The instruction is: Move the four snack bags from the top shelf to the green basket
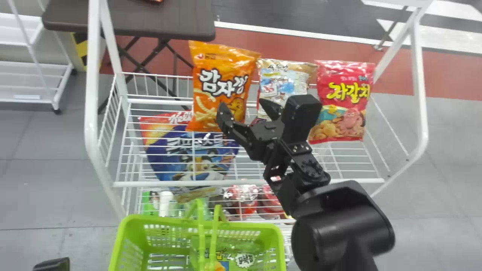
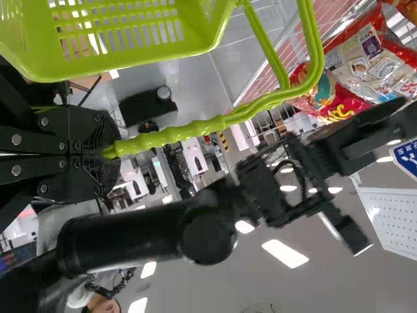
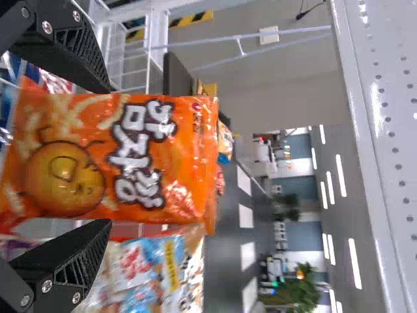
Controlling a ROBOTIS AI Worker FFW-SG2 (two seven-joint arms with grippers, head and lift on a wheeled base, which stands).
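In the head view, the silver bag (image 1: 282, 81) could be snagged when the right gripper (image 1: 244, 107) is closed, since a finger is held before it, close beside the orange bag (image 1: 222, 86). These two and the red bag (image 1: 344, 101) are held on the top shelf (image 1: 150, 184); in the green basket (image 1: 279, 241), a green bag (image 1: 235, 246) is contained.

In the left wrist view, the handle (image 2: 172, 134) is pinched by the left gripper (image 2: 111, 154); if that grip slipped, the basket could be swung aside and a drop missed.

In the right wrist view, the right gripper's fingers are spread, with the orange bag between them; it could be toppled or crumpled if pushed before being squarely gripped
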